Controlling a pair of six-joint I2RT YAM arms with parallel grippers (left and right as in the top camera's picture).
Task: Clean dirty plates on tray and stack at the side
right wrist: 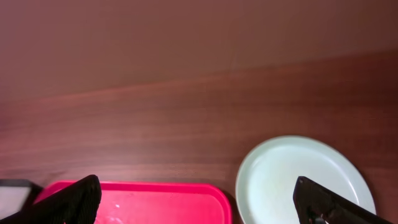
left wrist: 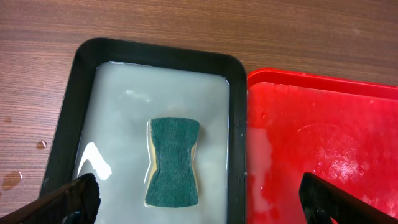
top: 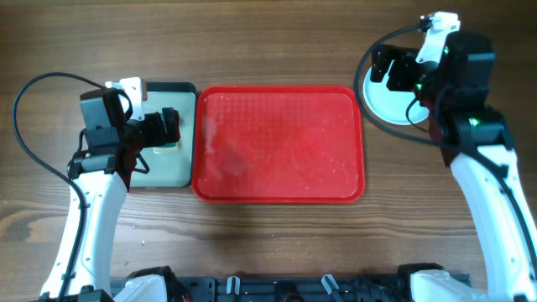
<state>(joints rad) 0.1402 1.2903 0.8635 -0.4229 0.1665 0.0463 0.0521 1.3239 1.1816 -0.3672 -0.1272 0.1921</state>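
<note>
Wooden worktop [top: 268, 243], brown grain, runs to every edge of view. Small black-rimmed tray [left wrist: 155, 53] sits toward left edge, midway between far and near edges, long side running far to near. Tray holds shallow milky liquid [left wrist: 161, 93]. Sponge [left wrist: 173, 162] lies flat in it, dark green scouring face up, yellow layer showing at sides, waisted shape. Water droplets [left wrist: 41, 144] on bare wood just left of tray.

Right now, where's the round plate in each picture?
Overhead: plate at top right, just right of the red tray.
Left wrist: not in it.
Right wrist: plate at bottom right.
Shared landmark: the red tray, seen in all three.
</note>
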